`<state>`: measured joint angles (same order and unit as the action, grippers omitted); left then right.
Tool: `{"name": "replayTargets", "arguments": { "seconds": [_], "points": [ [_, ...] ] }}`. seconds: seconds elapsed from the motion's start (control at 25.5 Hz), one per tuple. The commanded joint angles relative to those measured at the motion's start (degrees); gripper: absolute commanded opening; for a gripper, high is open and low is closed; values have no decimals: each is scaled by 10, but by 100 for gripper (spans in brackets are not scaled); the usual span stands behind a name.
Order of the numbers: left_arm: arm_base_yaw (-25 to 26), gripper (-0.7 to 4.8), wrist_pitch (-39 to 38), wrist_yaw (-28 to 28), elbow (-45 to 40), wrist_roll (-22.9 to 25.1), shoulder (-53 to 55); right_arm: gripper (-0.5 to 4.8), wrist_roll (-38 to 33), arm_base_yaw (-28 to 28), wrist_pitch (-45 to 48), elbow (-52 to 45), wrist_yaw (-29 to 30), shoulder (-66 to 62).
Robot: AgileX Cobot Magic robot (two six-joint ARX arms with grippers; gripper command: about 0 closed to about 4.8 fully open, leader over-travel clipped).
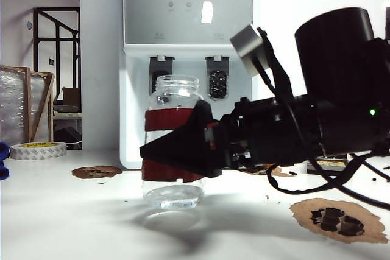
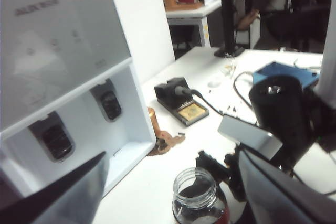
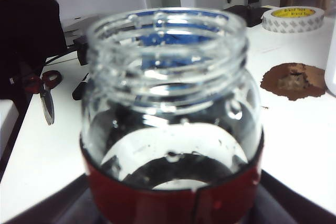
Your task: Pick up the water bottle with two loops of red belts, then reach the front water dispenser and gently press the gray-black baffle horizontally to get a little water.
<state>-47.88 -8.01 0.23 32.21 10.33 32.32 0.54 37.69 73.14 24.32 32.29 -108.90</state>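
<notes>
You see a white table (image 1: 61, 211) with brown stains, a tape roll (image 1: 38, 150) and a soldering station (image 2: 181, 103). The right gripper (image 1: 183, 150) clamps the water bottle (image 1: 177, 98) before the water dispenser (image 1: 189, 41). The left gripper (image 2: 173, 182) hangs spread above.

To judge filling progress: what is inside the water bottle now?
The water bottle, shut in the right gripper, shows a little clear water at its bottom and droplets inside. Red bands cover its middle. The left gripper is open above.

Tape roll (image 1: 38, 150) on white table (image 1: 73, 223) (far left); soldering-iron stand (image 2: 181, 103); red-handled scissors (image 3: 46, 90).
</notes>
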Motion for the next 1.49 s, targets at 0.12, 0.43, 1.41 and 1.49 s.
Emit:
{"name": "replayTargets", "arguments": {
  "seconds": [0.12, 0.43, 1.41, 1.49],
  "points": [
    [1, 401, -50, 6, 4, -65, -25, 156, -12, 2, 16, -7, -15, 1],
    [1, 415, -84, 28, 5, -104, -28, 156, -16, 2, 34, -13, -27, -12],
    [1, 415, -245, 50, 57, -141, -35, 156, -38, 2, 54, -11, -30, -67],
    [1, 415, -246, 72, 57, -143, -35, 156, -38, 2, 53, -11, -30, -67]
  ]
}}
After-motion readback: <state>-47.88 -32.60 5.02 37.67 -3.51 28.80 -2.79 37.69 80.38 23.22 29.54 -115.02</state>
